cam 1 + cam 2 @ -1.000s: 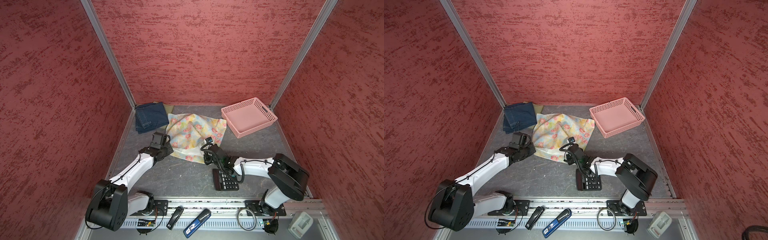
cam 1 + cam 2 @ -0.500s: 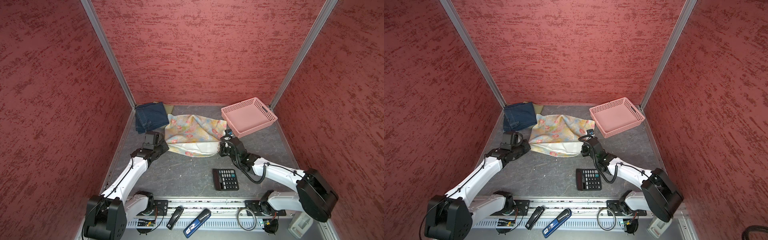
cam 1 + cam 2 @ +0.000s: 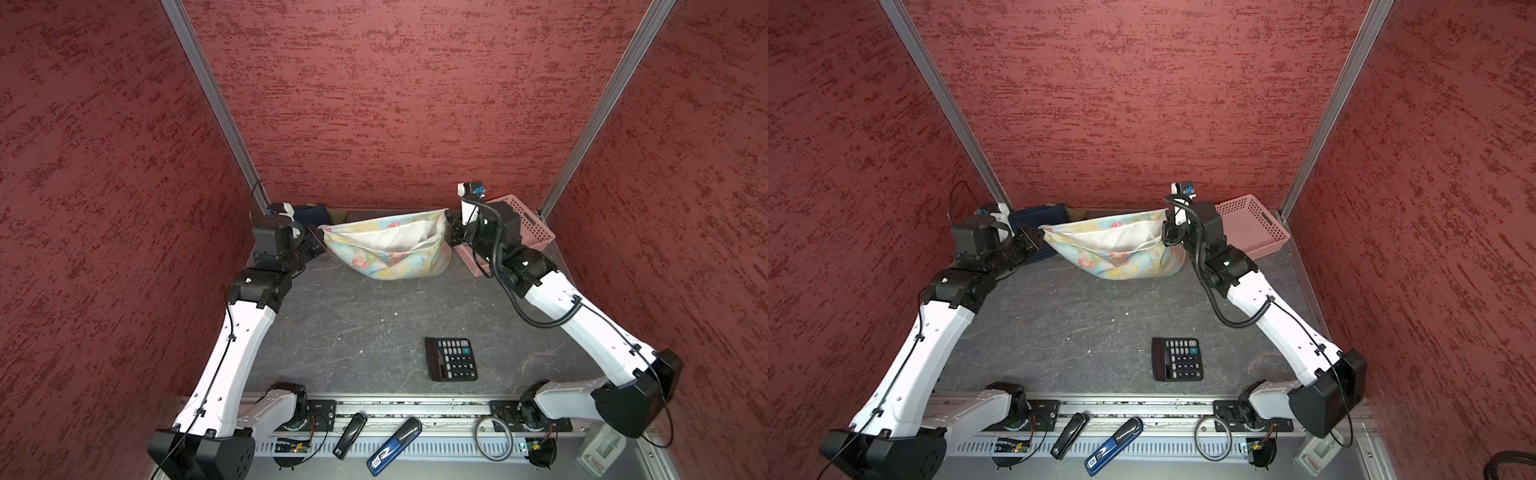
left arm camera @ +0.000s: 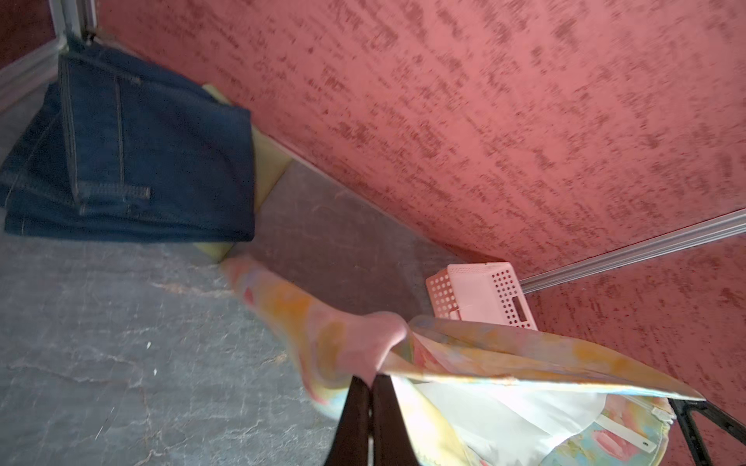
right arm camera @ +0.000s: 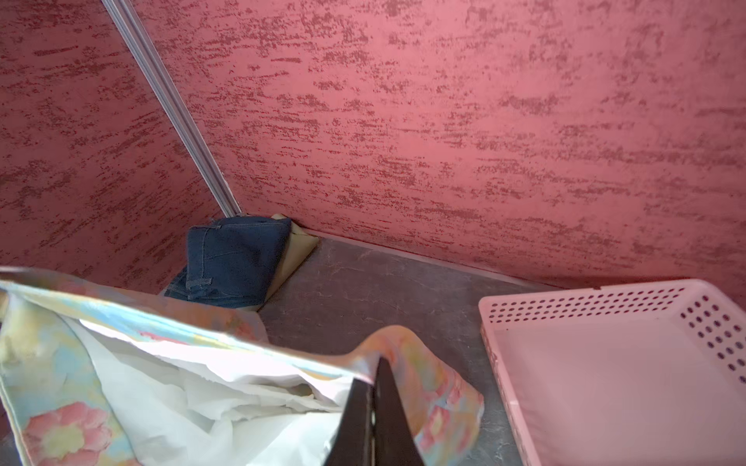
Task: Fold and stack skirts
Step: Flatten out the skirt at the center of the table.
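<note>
Overhead, both top views show the floral skirt [image 3: 386,249] strung between the 2 arms at the back of the desk [image 3: 353,324]. Its waist is pulled open so the white lining shows, and its lower part hangs above the grey surface. The left claw [image 3: 318,239] meets 1 end of the waistband and the right claw [image 3: 451,226] the opposite end, but how the jaws stand is hard to read from up there.

The wrist views settle it. Each shows 2 dark fingers [image 4: 355,411] pressed nearly together with pastel cloth bunched at their tips, so both claws are clamped on the floral skirt. The left wrist view also shows a small white tag near the skirt's edge, which the top views do not resolve.

From above, the denim skirt [image 3: 1038,216] sits in the back left corner, partly hidden behind the left arm. The left wrist view shows it plainly: folded, with stitched seams, lying on the olive-green skirt [image 4: 268,161], of which only a pale edge sticks out. The right wrist view shows the same stack in the corner.

The pink basket [image 5: 585,300] stands at the back right. Its perforated walls fill much of the right wrist view, while from above the right arm covers part of it. Only the top views show the calculator [image 3: 451,359] near the front of the desk, well apart from the skirts.
</note>
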{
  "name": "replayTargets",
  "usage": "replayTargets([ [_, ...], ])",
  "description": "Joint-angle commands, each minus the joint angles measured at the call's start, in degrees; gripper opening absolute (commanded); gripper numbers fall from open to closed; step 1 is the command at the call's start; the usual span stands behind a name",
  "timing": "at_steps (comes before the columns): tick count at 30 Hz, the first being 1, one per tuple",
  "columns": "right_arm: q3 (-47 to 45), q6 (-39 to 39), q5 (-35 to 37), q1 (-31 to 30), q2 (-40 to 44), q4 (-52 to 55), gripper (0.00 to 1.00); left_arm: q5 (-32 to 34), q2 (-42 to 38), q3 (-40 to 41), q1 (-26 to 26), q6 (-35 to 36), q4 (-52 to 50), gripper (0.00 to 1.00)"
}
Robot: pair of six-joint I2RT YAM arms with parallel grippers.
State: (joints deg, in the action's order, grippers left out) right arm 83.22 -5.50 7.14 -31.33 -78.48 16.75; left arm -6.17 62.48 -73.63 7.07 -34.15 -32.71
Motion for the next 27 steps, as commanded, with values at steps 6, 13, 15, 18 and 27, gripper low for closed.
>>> replayTargets([
  [6,18.93,3.7,-7.27,6.22,-9.08,10.86,0.0,1.13,7.17,-14.18,-1.82,5.88,-2.12,0.0],
  [13,30.39,3.88,-13.39,8.9,-17.92,11.08,0.0,-1.02,14.64,-22.53,-4.1,7.4,-2.07,0.0],
  [15,32.9,4.13,-14.14,8.99,-19.38,11.4,0.0,-1.46,15.39,-24.35,-4.39,7.71,-2.69,0.0],
  [18,31.88,3.84,-14.99,8.93,-18.26,11.07,0.0,-1.93,13.31,-23.38,-4.27,7.96,-3.31,0.0],
  [27,-16.13,-1.82,-23.75,7.5,6.55,-8.47,0.0,-3.5,-11.2,16.31,-3.04,-1.12,2.86,0.0],
])
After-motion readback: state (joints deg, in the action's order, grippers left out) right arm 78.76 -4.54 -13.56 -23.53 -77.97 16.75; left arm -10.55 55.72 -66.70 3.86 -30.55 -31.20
